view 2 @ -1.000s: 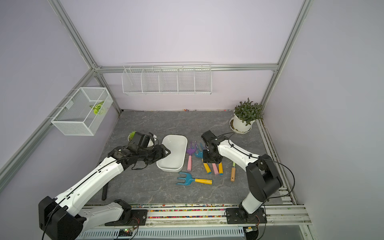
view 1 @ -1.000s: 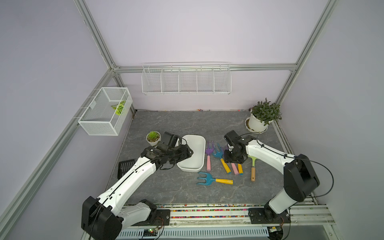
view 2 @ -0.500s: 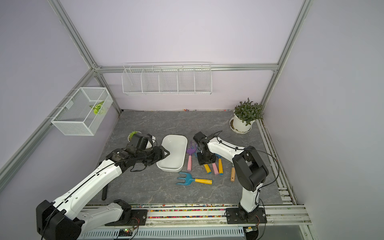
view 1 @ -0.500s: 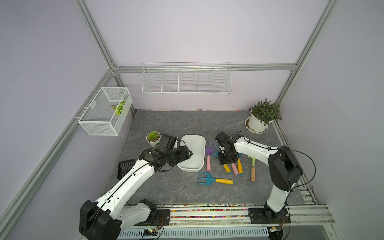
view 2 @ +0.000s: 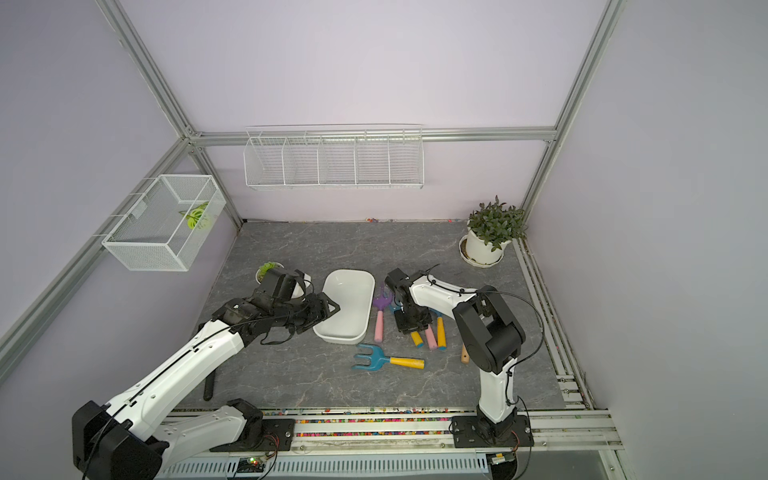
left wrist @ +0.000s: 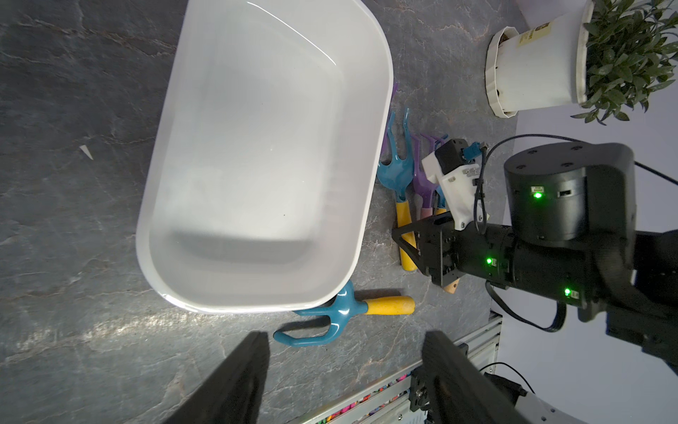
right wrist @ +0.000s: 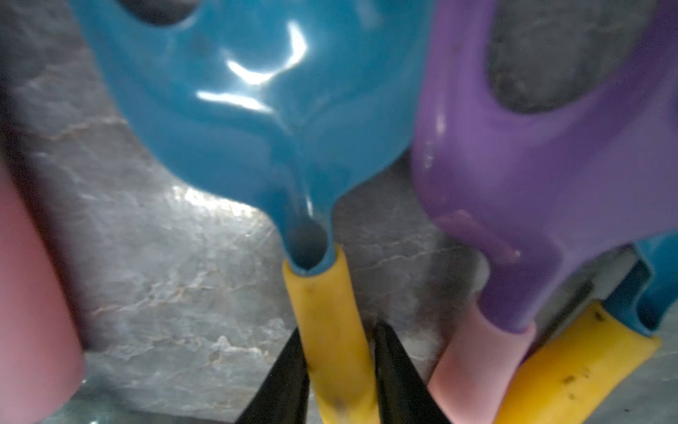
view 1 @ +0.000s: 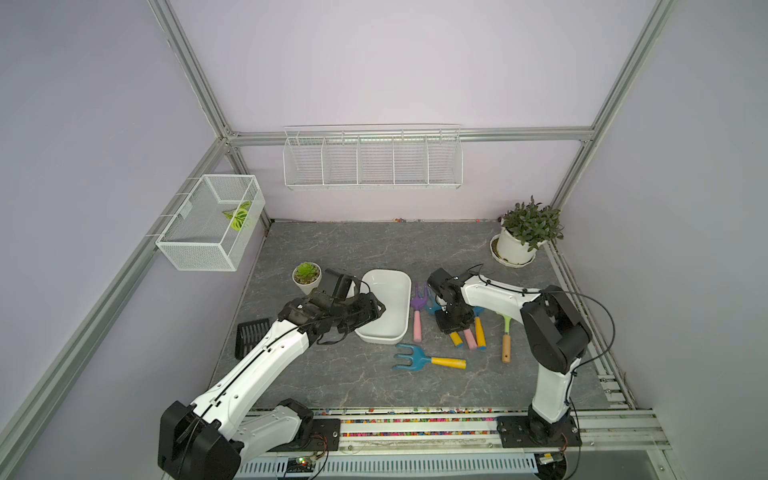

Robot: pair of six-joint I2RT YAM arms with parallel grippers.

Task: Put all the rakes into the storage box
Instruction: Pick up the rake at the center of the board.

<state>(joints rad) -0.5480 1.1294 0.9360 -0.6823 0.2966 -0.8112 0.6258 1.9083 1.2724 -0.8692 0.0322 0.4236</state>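
Beside the box (view 1: 384,291), the right pincer (right wrist: 337,328) is tightening from half-open onto a rake's (right wrist: 257,121) yellow handle (right wrist: 326,293), readying a lift, the left pincer (left wrist: 343,336) idling open.

Left arm (view 1: 266,365) stretches forward, left jaws standing apart. Right arm (view 1: 494,291) folds inward, wrist down, right jaws pinching the rake (right wrist: 257,128) handle.
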